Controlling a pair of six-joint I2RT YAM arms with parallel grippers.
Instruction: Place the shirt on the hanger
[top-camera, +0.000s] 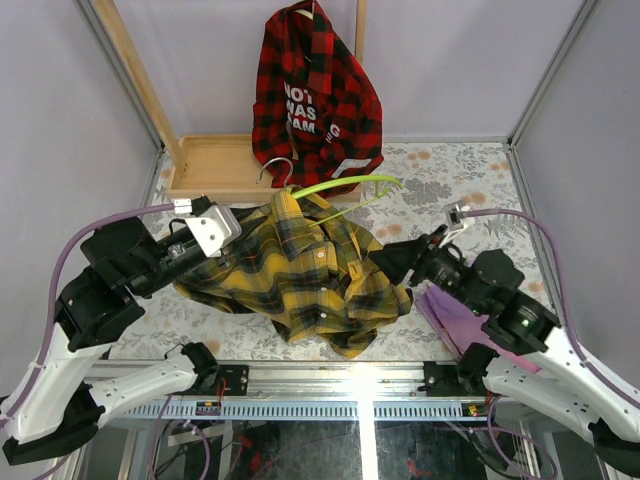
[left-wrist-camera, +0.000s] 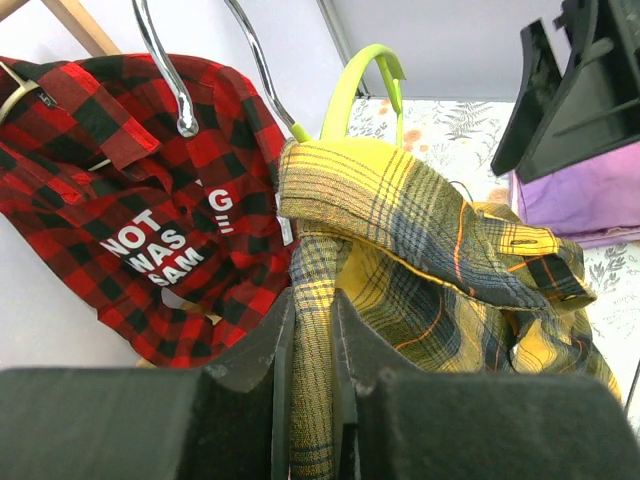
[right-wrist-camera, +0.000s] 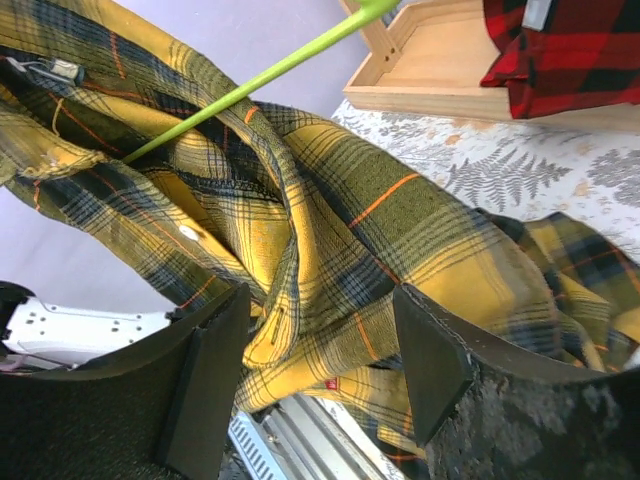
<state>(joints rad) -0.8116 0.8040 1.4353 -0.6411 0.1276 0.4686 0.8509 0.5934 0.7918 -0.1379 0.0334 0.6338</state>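
Observation:
The yellow and dark plaid shirt (top-camera: 300, 270) lies bunched in the middle of the table, its upper part lifted toward the lime-green hanger (top-camera: 345, 185). The hanger's wire runs into the shirt's collar area (right-wrist-camera: 260, 75). My left gripper (top-camera: 240, 222) is at the shirt's left side, shut on a rolled fold of the shirt (left-wrist-camera: 312, 300), just below the green hanger (left-wrist-camera: 350, 90). My right gripper (top-camera: 392, 258) is at the shirt's right edge. Its jaws stand wide apart (right-wrist-camera: 320, 320) with loose plaid cloth (right-wrist-camera: 340, 230) hanging between them.
A red-and-black plaid shirt with white lettering (top-camera: 315, 95) hangs on the wooden rack, over the rack's base (top-camera: 215, 165) at the back. The green hanger's silver hook (top-camera: 275, 168) sticks out in front of it. A purple cloth (top-camera: 460, 315) lies under the right arm.

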